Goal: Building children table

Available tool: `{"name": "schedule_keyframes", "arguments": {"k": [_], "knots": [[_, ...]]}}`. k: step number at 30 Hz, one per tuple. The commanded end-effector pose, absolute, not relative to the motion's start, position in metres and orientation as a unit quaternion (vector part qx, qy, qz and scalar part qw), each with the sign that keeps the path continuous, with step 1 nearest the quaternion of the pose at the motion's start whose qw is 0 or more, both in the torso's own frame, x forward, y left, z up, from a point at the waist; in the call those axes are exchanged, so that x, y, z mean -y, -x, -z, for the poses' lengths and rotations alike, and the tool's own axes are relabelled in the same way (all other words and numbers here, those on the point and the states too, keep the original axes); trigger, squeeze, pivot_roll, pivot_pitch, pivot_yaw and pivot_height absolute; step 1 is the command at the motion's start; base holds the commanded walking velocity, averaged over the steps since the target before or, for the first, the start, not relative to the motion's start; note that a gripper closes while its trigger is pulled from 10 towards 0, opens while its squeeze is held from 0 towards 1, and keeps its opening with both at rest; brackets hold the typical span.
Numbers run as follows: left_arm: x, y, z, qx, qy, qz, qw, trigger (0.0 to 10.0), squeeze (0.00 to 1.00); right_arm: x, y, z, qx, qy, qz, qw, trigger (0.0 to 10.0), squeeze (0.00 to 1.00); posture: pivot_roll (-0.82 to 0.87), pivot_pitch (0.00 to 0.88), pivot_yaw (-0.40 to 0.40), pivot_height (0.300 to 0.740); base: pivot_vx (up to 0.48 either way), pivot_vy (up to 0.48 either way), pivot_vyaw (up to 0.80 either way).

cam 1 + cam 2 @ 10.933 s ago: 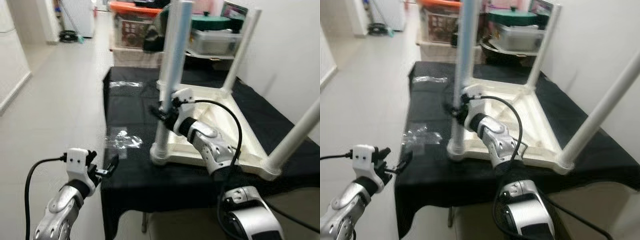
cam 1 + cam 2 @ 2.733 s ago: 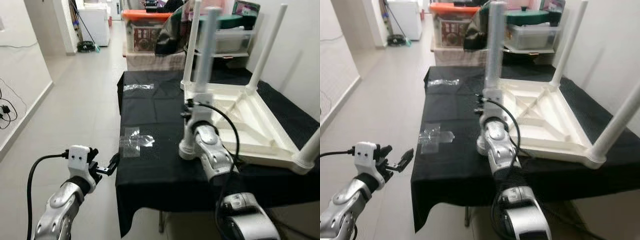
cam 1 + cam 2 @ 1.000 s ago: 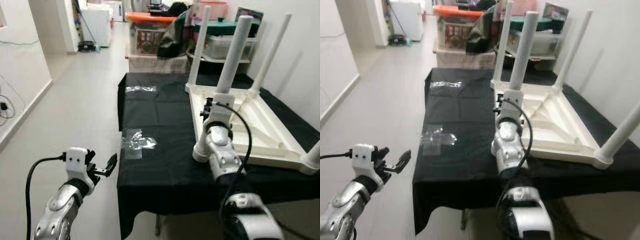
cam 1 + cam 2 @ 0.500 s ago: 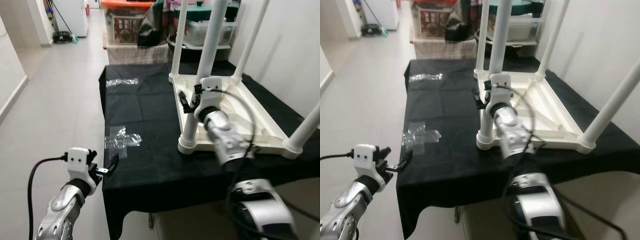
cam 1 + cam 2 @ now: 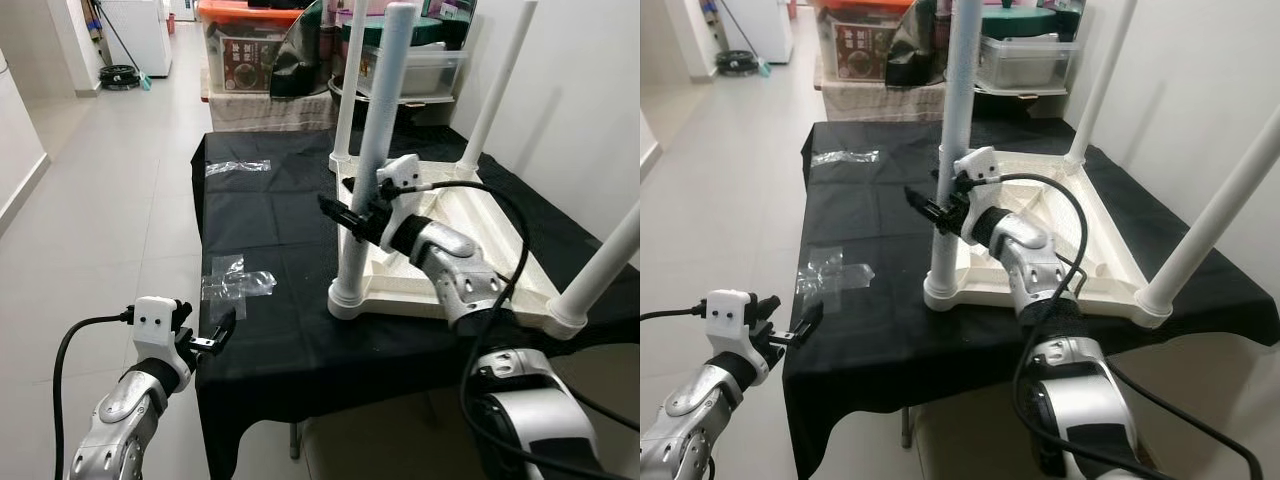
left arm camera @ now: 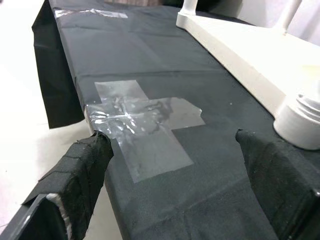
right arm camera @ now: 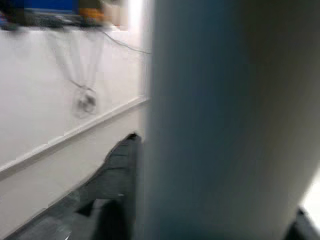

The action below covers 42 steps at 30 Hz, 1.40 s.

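A white children's table [image 5: 487, 262] lies upside down on a black-clothed table [image 5: 270, 330], its legs pointing up. My right gripper [image 5: 352, 221] is shut on the near-left leg [image 5: 378, 130] about halfway up, reaching in from the right. In the right wrist view that leg [image 7: 225, 120] stands between the black fingers [image 7: 117, 205]. My left gripper [image 5: 218, 332] hangs open just off the cloth's front left edge. Its wide-apart fingers [image 6: 85, 170] frame a clear taped patch [image 6: 145, 120] and the leg's base [image 6: 300, 120].
Clear plastic wrappers lie on the cloth at mid-left [image 5: 238, 284] and far left [image 5: 238, 166]. Storage bins and pots [image 5: 262, 45] stand behind the table. A white wall [image 5: 590, 90] runs along the right. Tiled floor [image 5: 100, 200] stretches out on the left.
The camera has shifted. My right wrist has shifted and turned a little at the leg. The left arm holds its pose.
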<state>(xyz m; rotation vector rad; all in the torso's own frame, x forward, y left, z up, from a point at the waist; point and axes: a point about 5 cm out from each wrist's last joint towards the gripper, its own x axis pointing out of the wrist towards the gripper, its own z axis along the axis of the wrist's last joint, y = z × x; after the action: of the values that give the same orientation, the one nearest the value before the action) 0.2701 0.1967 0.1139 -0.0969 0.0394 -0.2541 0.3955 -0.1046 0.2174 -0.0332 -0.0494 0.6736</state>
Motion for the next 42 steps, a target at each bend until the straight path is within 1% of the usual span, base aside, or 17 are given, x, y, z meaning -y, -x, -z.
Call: {"name": "schedule_keyframes", "arguments": {"k": [1, 3, 6, 7, 8, 10, 11, 12, 15, 16, 21, 22, 28, 36, 37, 40, 42], "knots": [[-0.196, -0.270, -0.115, -0.019, 0.044, 0.129, 0.990, 10.0, 0.00, 0.103, -0.398, -0.197, -0.028, 0.026, -0.288, 0.957, 0.0, 0.00, 0.09, 0.000, -0.101, 0.740, 0.000, 0.000, 0.00], [-0.196, -0.269, -0.115, -0.019, 0.044, 0.129, 0.991, 10.0, 0.00, 0.109, -0.401, -0.192, -0.047, 0.036, -0.249, 0.967, 0.0, 0.00, 0.09, 0.000, -0.101, 0.740, 0.000, 0.000, 0.00], [-0.196, -0.269, -0.114, -0.021, 0.044, 0.129, 0.990, 10.0, 0.00, 0.150, -0.402, -0.172, -0.086, 0.024, -0.011, 0.996, 0.0, 0.00, 0.08, 0.000, -0.096, 0.740, 0.000, 0.000, 0.00], [-0.196, -0.269, -0.114, -0.021, 0.044, 0.129, 0.990, 10.0, 0.00, 0.150, -0.402, -0.172, -0.086, 0.024, -0.011, 0.996, 0.0, 0.00, 0.08, 0.000, -0.096, 0.740, 0.000, 0.000, 0.00], [-0.195, -0.269, -0.114, -0.021, 0.045, 0.129, 0.990, 10.0, 0.00, 0.170, -0.394, -0.161, -0.099, 0.010, 0.118, 0.988, 0.0, 0.00, 0.08, 0.000, -0.097, 0.740, 0.000, 0.000, 0.00], [-0.195, -0.268, -0.114, -0.021, 0.045, 0.130, 0.990, 10.0, 0.00, 0.181, -0.384, -0.152, -0.107, 0.002, 0.200, 0.974, 0.0, 0.00, 0.07, 0.000, -0.097, 0.740, 0.000, 0.000, 0.00], [-0.194, -0.268, -0.114, -0.022, 0.047, 0.129, 0.990, 10.0, 0.00, 0.176, -0.373, -0.146, -0.103, -0.007, 0.228, 0.968, 1.6, 0.00, 0.07, 0.000, -0.093, 0.740, 0.000, 0.000, 0.00], [-0.194, -0.267, -0.113, -0.024, 0.049, 0.129, 0.990, 10.0, 0.00, 0.160, -0.366, -0.142, -0.102, -0.018, 0.198, 0.975, 10.0, 0.00, 0.06, 0.000, -0.085, 0.740, 0.000, 0.000, 0.00], [-0.192, -0.267, -0.112, -0.026, 0.049, 0.133, 0.990, 10.0, 0.00, 0.141, -0.362, -0.145, -0.080, -0.025, 0.134, 0.987, 10.0, 0.00, 0.05, 0.000, -0.084, 0.740, 0.000, 0.000, 0.00], [-0.191, -0.268, -0.113, -0.025, 0.048, 0.135, 0.989, 10.0, 0.00, 0.141, -0.366, -0.151, -0.060, -0.015, 0.116, 0.991, 10.0, 1.00, 0.05, 0.000, -0.090, 0.740, 0.000, 0.000, 0.00], [-0.192, -0.269, -0.114, -0.020, 0.050, 0.132, 0.990, 10.0, 0.00, 0.150, -0.379, -0.171, -0.021, 0.016, 0.102, 0.994, 10.0, 1.00, 0.04, 0.000, -0.088, 0.740, 0.000, 0.000, 0.00], [-0.193, -0.269, -0.114, -0.021, 0.051, 0.130, 0.990, 10.0, 0.00, 0.153, -0.386, -0.187, 0.003, 0.022, 0.073, 0.997, 10.0, 0.00, 0.04, 0.000, -0.088, 0.740, 0.000, 0.000, 0.00], [-0.189, -0.270, -0.111, -0.024, 0.051, 0.136, 0.989, 10.0, 0.00, 0.135, -0.393, -0.226, 0.063, 0.045, -0.233, 0.969, 10.0, 0.00, 0.03, 0.000, -0.076, 0.740, 0.000, 0.000, 0.00], [-0.192, -0.276, -0.117, -0.013, 0.048, 0.134, 0.990, 10.0, 0.00, 0.111, -0.385, -0.199, 0.024, 0.095, -0.362, 0.927, 10.0, 0.00, 0.04, 0.000, -0.083, 0.740, 0.000, 0.000, 0.00], [-0.193, -0.276, -0.118, -0.013, 0.047, 0.134, 0.990, 10.0, 0.00, 0.109, -0.385, -0.194, 0.011, 0.097, -0.361, 0.927, 0.0, 0.00, 0.04, 0.000, -0.084, 0.740, 0.000, 0.000, 0.00], [-0.193, -0.275, -0.118, -0.013, 0.047, 0.133, 0.990, 10.0, 0.00, 0.110, -0.390, -0.184, -0.019, 0.091, -0.318, 0.943, 0.0, 0.00, 0.06, 0.000, -0.087, 0.740, 0.000, 0.000, 0.00], [-0.195, -0.272, -0.117, -0.015, 0.046, 0.131, 0.990, 10.0, 0.00, 0.132, -0.398, -0.161, -0.084, 0.082, -0.118, 0.986, 0.0, 0.00, 0.06, 0.000, -0.081, 0.740, 0.000, 0.000, 0.00]]}}
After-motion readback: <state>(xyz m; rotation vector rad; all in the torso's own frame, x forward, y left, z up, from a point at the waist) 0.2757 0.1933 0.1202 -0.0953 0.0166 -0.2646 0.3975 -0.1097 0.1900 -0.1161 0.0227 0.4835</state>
